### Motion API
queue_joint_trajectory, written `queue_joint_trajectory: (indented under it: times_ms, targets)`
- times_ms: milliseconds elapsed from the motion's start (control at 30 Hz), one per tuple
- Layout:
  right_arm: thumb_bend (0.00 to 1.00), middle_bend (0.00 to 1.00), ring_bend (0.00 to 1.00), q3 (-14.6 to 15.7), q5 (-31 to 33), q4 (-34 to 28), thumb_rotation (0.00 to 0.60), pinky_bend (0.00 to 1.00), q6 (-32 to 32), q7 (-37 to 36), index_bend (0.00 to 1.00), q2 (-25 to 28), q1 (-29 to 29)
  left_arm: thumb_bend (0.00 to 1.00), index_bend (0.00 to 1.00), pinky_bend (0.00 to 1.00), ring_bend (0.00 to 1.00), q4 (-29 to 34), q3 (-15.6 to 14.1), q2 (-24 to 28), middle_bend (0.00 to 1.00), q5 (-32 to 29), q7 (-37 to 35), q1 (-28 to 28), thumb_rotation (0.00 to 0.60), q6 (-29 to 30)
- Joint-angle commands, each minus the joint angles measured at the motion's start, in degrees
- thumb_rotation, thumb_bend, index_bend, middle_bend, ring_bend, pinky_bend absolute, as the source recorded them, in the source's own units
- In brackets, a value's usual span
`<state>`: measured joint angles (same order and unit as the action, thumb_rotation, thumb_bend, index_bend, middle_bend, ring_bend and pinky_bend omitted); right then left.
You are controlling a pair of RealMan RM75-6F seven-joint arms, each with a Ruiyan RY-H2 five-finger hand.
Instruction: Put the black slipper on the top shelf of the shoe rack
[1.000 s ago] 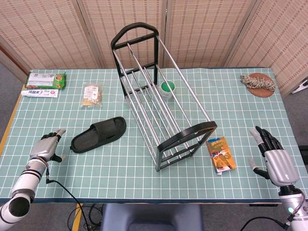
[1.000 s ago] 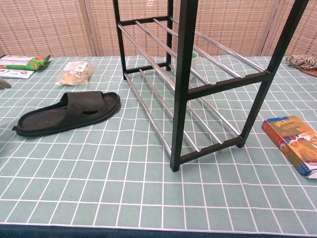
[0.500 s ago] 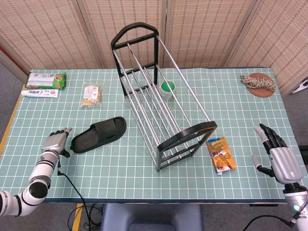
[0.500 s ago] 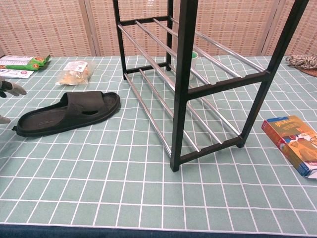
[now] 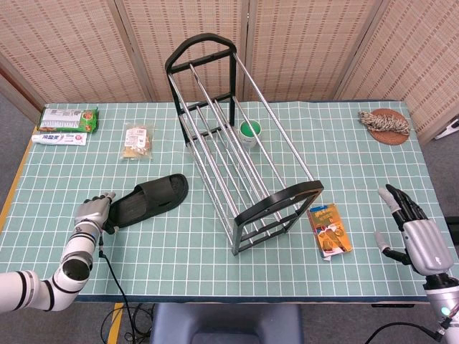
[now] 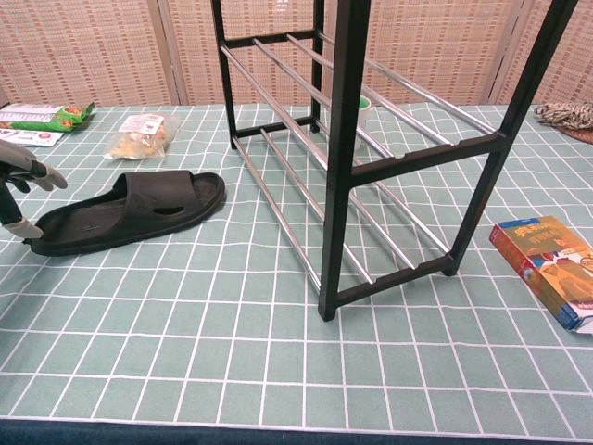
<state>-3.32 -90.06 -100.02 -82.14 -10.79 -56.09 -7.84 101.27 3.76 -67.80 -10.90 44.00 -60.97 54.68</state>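
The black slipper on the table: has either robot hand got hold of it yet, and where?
Nothing is held. The left hand is at the heel end of the black rubber slipper, fingers apart, not closed on it. The right hand is open, far away.

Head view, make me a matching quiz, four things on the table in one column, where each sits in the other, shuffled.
Things:
1. slipper
2. green cup
3. toothpaste box
4. orange box

Places:
A. far left edge of the table
B. right of the shoe rack's near end
C. under the rack's bars
D. left of the rack, its heel end at the left robot hand

Pairs: 1-D, 2-C, 3-A, 4-B
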Motion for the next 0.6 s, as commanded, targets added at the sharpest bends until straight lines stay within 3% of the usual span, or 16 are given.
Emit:
queue_joint_trajectory:
  times_ms: [33, 267, 600]
  targets:
    - [0.42, 0.00, 0.00, 0.33, -0.81, 0.32, 0.600, 0.12, -0.10, -1.50, 0.00, 0.37, -0.06, 0.32, 0.00, 0.01, 0.00, 0.57, 1.03, -1.57, 0.00, -4.48, 2.96, -2.85, 0.600, 3.49]
    - [0.42, 0.00, 0.00, 0.69, -2.10, 0.47, 0.600, 0.12, -1.37, -3.55, 0.00, 1.16, 0.31, 0.31, 0.00, 0.00, 0.00, -1.81, 2.14, -4.75, 0.00, -8.47, 6.13, -4.08, 0.600, 7.26]
    - [0.42, 0.00, 0.00, 1.09, -2.97, 0.53, 0.600, 0.12, -2.12, -5.50, 0.00, 1.91, 0.50, 0.28, 0.00, 0.00, 0.00, -5.69, 4.43, -8.80, 0.00, -7.69, 8.19, -3.17, 0.600, 9.04]
